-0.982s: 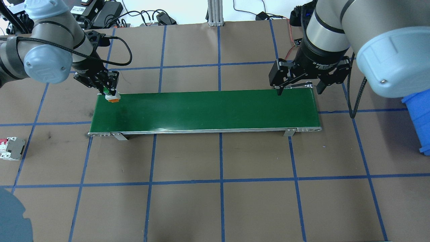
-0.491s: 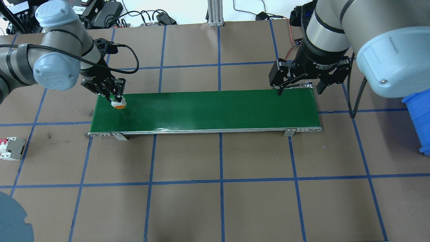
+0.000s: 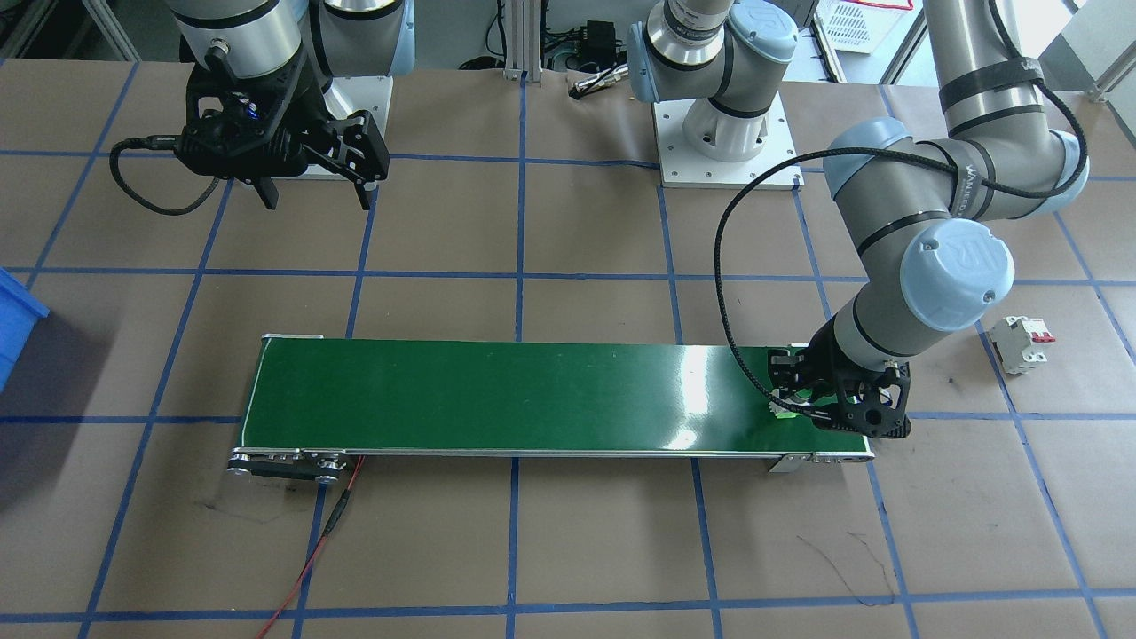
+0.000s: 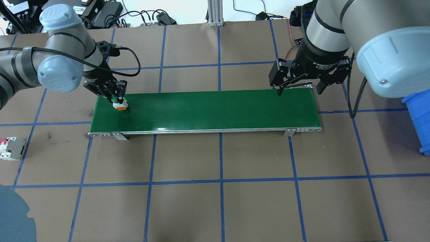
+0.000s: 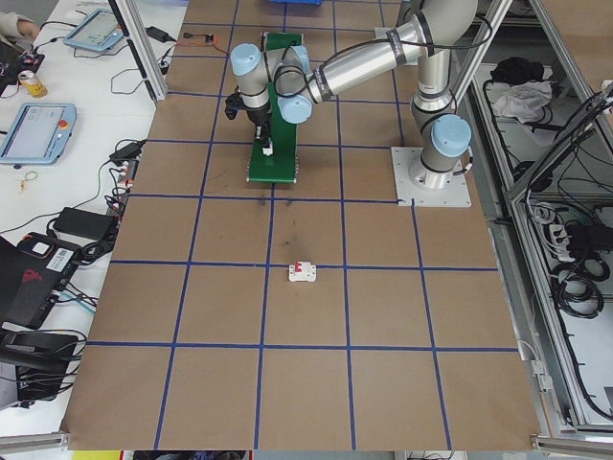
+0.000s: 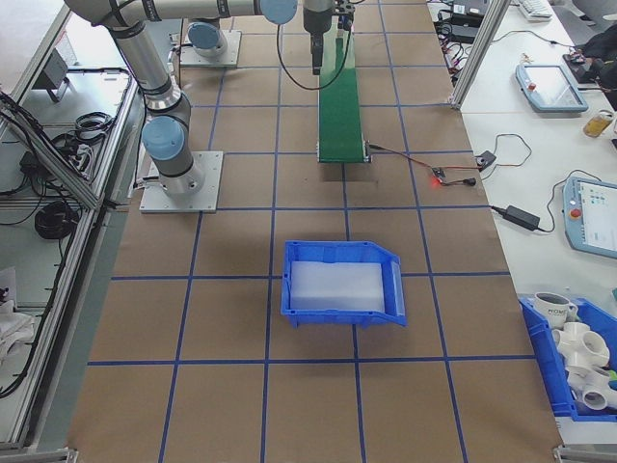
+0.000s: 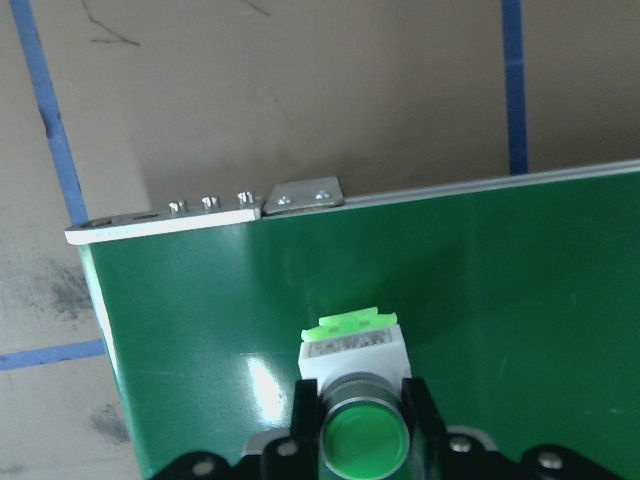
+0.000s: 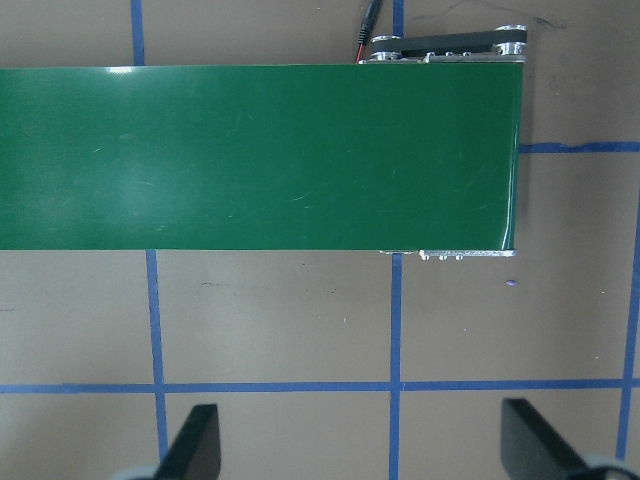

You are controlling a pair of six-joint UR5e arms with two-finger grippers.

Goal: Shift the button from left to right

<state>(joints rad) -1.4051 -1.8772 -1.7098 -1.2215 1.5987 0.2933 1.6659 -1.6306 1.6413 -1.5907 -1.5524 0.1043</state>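
Left gripper (image 4: 116, 99) clamped on the green-capped button (image 4: 120, 105) over the conveyor belt's (image 4: 208, 109) left end, right gripper (image 4: 297, 90) spread wide above its right end

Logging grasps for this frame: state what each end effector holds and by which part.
The left end effector grips the small green-capped push button by the round collar under its cap, over the green conveyor belt. The right end effector is open, holding nothing.
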